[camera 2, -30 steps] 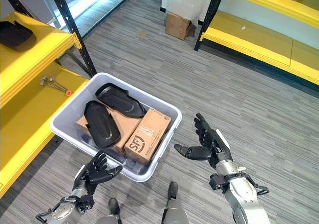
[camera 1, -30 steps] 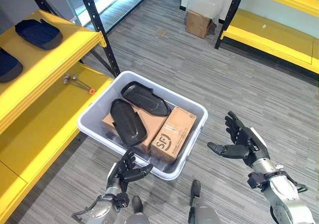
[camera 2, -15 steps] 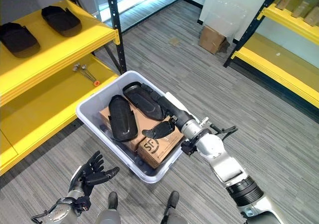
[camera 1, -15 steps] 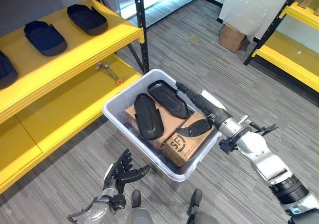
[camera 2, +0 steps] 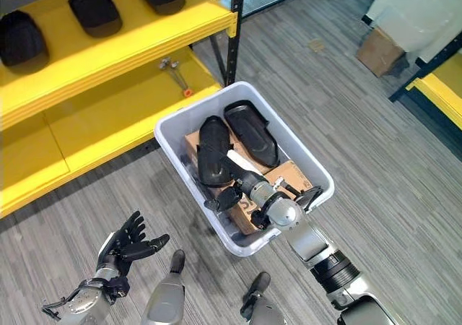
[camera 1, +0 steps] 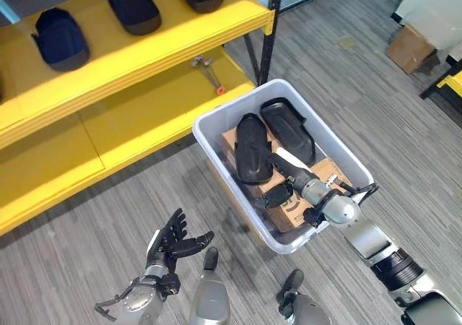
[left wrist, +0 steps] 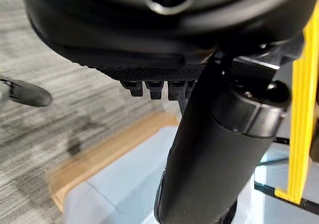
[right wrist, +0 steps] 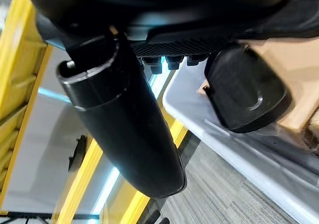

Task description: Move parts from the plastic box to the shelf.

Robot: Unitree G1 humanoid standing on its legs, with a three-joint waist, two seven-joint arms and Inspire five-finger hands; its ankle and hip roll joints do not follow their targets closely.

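- Grey striped carpet floor [camera 1: 108,217], with the yellow shelf [camera 1: 144,58] on my left.
- My right hand [camera 1: 278,184] reaches into the plastic box [camera 1: 216,148], over the nearer black part [camera 1: 253,155]; whether it grips, I cannot tell.
- A second black part [camera 1: 289,126] lies just beside, both on cardboard boxes [camera 1: 328,173].
- My left hand [camera 1: 173,242] hovers low over the floor, fingers spread.
- Dark parts [camera 1: 133,7] rest on the shelf.
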